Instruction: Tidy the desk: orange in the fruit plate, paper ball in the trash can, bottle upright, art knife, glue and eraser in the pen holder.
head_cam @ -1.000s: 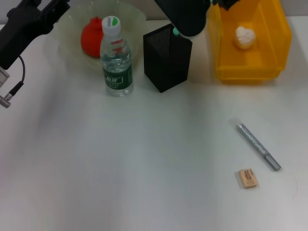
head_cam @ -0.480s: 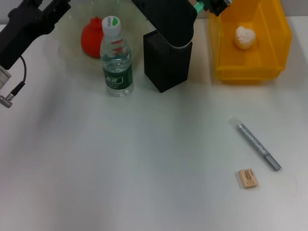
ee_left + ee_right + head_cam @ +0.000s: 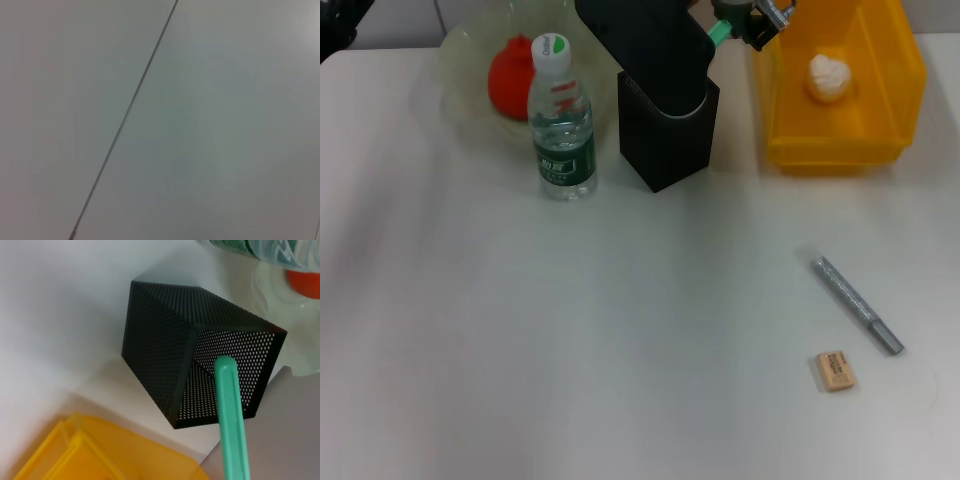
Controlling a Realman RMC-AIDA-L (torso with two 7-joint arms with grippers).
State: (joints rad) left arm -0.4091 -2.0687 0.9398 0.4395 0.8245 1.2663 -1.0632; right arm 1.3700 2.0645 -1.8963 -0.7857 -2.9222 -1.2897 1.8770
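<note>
Your right gripper (image 3: 757,18) sits at the far edge of the desk (image 3: 620,340), clenched on a slim teal stick (image 3: 720,31), likely the glue or the art knife, I can't tell which; the stick's long axis runs from the gripper toward 8 o'clock, its free end aimed at the pen holder (image 3: 665,135); in the right wrist view the teal stick (image 3: 231,415) hangs right over the open mouth of the pen holder (image 3: 200,370), tip near the rim, not yet inside as far as I can judge; so the drop turns on keeping that tip within the four mesh walls.

Pen holder is a square black perforated-mesh cup, stiff, light, could tip if the stick knocks a wall; teal stick looks like smooth plastic, round-ended.

Still loose on the desk at 5 o'clock from the holder: a grey pen-like metal tool (image 3: 856,304) lying diagonally, and just near it the eraser (image 3: 835,370), tan, blocky; the right arm is nearer to both.

Orange (image 3: 510,78) sits in the wavy pale-green glass fruit plate (image 3: 460,50); bottle (image 3: 561,122) is upright, clear plastic; paper ball (image 3: 827,77) lies in the yellow trash can (image 3: 880,130).

Left gripper isn't in view.
</note>
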